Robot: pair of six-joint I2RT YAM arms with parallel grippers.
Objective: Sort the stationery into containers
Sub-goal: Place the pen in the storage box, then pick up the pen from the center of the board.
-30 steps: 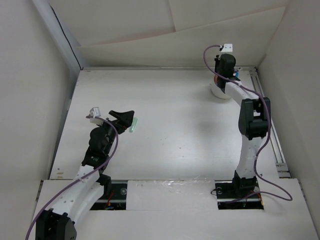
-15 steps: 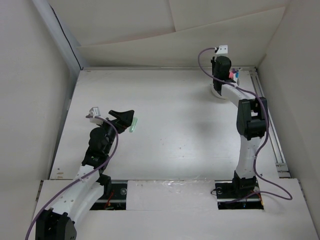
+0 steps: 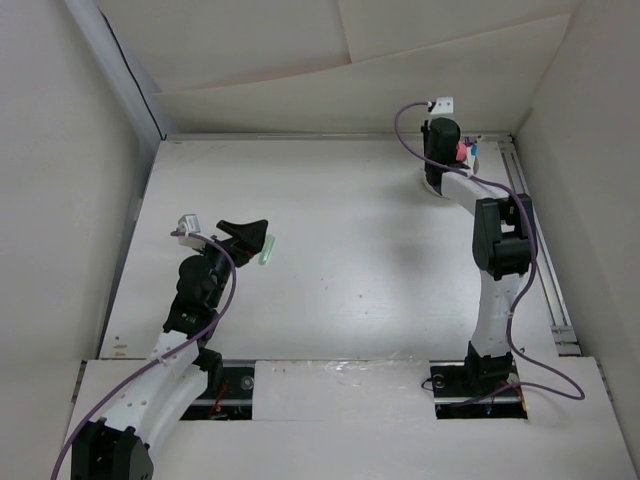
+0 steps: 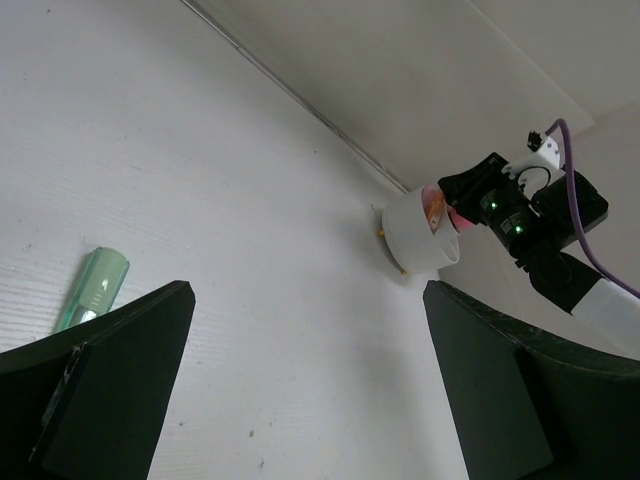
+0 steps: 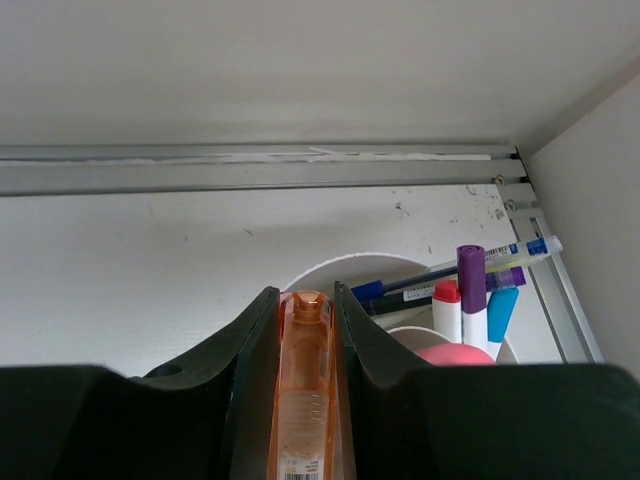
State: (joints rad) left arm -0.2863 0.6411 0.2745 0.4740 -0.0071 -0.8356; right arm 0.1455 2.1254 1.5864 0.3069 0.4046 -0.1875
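Note:
My right gripper [image 5: 305,300] is shut on an orange highlighter [image 5: 303,390] that lies lengthwise between its fingers, cap end forward. It hangs over the near rim of the round white cup [image 5: 345,268], which holds pens and markers [image 5: 470,290] and something pink [image 5: 462,354]. From above, the right gripper [image 3: 441,140] covers most of the cup [image 3: 431,186] at the table's far right corner. A green highlighter [image 3: 266,249] lies on the table just right of my open left gripper [image 3: 246,231]. In the left wrist view the green highlighter [image 4: 92,289] lies at the left, and the cup [image 4: 418,234] far off.
A metal rail [image 3: 535,250] runs along the table's right edge beside the cup. The back wall [image 5: 300,60] rises directly behind the cup, and the right wall [image 5: 600,220] closes in beside it.
The right gripper has shifted a little left and down over the cup, uncovering the pink item and pens on its right. The left arm has not moved.

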